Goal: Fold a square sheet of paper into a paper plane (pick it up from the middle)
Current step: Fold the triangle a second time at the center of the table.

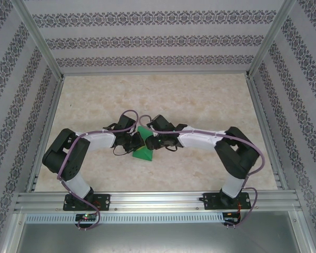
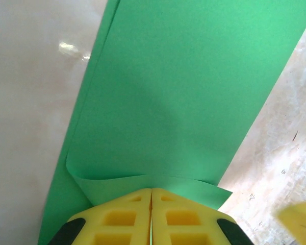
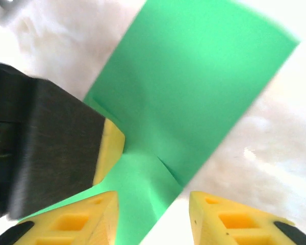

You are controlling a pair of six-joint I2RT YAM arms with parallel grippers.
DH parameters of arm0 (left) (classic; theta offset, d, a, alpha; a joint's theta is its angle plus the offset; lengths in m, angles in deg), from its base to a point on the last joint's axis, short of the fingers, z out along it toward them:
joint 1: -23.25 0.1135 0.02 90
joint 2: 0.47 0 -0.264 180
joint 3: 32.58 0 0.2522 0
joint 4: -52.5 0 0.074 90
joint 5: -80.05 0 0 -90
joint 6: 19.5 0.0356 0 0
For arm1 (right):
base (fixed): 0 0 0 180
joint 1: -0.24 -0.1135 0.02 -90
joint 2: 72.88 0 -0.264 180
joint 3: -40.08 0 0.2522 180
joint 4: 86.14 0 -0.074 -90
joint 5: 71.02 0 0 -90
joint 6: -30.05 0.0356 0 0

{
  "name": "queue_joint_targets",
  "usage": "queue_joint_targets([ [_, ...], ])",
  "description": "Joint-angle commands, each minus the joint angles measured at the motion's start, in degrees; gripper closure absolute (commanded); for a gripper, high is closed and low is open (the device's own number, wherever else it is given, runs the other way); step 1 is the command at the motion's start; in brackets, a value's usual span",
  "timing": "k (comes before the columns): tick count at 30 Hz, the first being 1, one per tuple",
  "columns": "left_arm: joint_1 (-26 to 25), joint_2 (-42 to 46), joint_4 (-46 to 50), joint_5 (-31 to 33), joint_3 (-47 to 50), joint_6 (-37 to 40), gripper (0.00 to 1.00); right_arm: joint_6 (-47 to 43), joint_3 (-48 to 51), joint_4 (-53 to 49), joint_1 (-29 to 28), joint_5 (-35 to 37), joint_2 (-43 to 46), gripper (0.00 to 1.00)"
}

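The bright green folded sheet of thin paper [image 1: 143, 153] lies near the middle of the beige marbled worktop [image 1: 200, 105], narrowing toward 12 o'clock in the top view. The left hand [image 2: 151, 191], at the paper's 9 o'clock, is clenched on its curled near edge. The right hand [image 3: 153, 196], at 3 o'clock, is released, its yellow fingers [image 3: 239, 219] apart astride the paper's border

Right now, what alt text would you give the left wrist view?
The left gripper is shut on the near edge of the green sheet of paper, its yellow fingers meeting at the bottom. The sheet curls slightly at the grip and stretches away over the pale marbled table.
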Motion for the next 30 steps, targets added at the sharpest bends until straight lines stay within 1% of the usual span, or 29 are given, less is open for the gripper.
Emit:
queue_joint_targets([
  [1, -0.2, -2.3, 1.6, 2.8, 1.7, 1.5, 0.91, 3.6, 2.0, 0.7, 0.6, -0.2, 4.4, 0.58],
  [2, -0.2, -2.3, 1.5, 2.8, 1.6, 1.5, 0.91, 4.7, 2.7, 2.3, 0.5, -2.7, 4.9, 0.59],
  [4, -0.3, -2.3, 1.5, 2.7, 1.5, 1.6, 0.91, 7.2, 4.0, 5.9, 0.2, -7.7, 4.9, 0.67],
  [6, -0.2, -2.2, 1.7, 2.7, 1.4, 1.5, 0.91, 10.6, 4.9, 9.5, -0.2, -12.6, 3.9, 0.82],
  [8, -0.2, -2.1, 1.8, 2.8, 1.3, 1.6, 0.91, 12.7, 5.4, 12.2, -0.9, -15.0, 2.6, 0.90],
  [11, -0.2, -2.0, 2.0, 2.9, 1.2, 1.7, 0.91, 15.2, 5.2, 13.0, -1.7, -15.6, 0.4, 0.96],
  [15, -0.2, -2.2, 2.2, 2.8, 1.0, 1.9, 0.91, 16.9, 4.3, 14.4, -2.5, -18.2, -2.6, 0.98],
  [18, -0.2, -2.2, 2.5, 2.9, 1.1, 2.2, 0.91, 16.7, 3.2, 12.2, -2.8, -18.0, -4.7, 0.98],
  [30, -0.2, -2.2, 2.7, 2.8, 0.7, 2.4, 0.92, 18.9, 4.1, 13.2, -2.2, -19.3, -8.1, 0.97],
])
